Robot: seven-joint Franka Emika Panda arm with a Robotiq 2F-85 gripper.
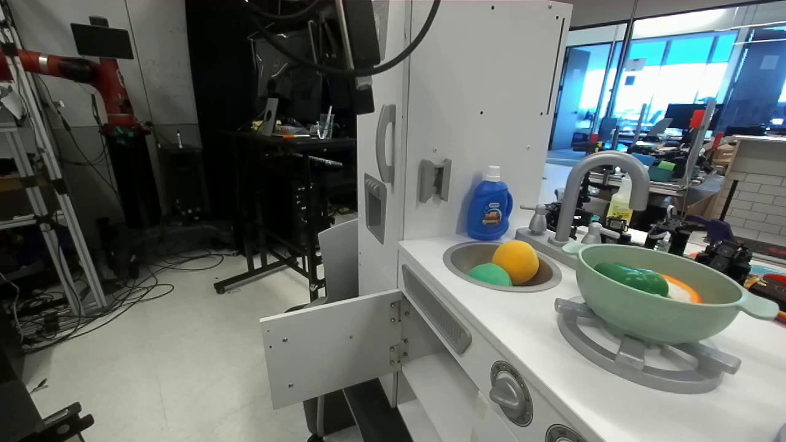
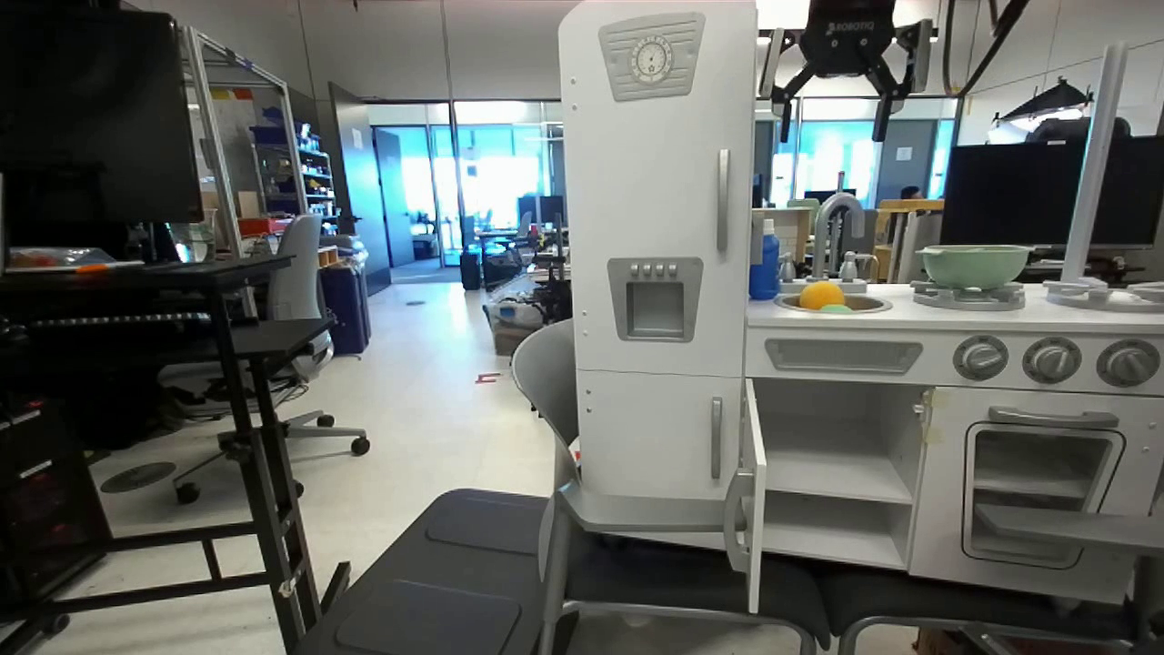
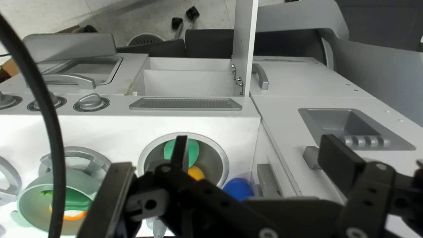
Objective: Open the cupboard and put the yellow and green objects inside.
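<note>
A yellow-orange ball (image 1: 517,261) and a smaller green piece (image 1: 491,274) lie touching in the round sink (image 1: 556,277). The wrist view also shows the ball (image 3: 196,173) and the green piece (image 3: 194,152), both partly behind a finger. The tall white cupboard (image 2: 659,218) stands left of the sink with its front doors shut. Under the sink, a low white door (image 2: 755,491) is swung wide open, showing a shelf (image 2: 832,464) inside. My gripper (image 2: 832,127) is open and empty, high above the counter. In the wrist view, the gripper (image 3: 256,147) has its fingers wide apart.
A blue soap bottle (image 1: 489,212) stands behind the sink beside the tall cabinet wall. A grey faucet (image 1: 572,190) rises at the sink's back. A pale green bowl (image 1: 651,322) with toy food sits on a burner. Grey chairs (image 2: 637,514) stand before the unit.
</note>
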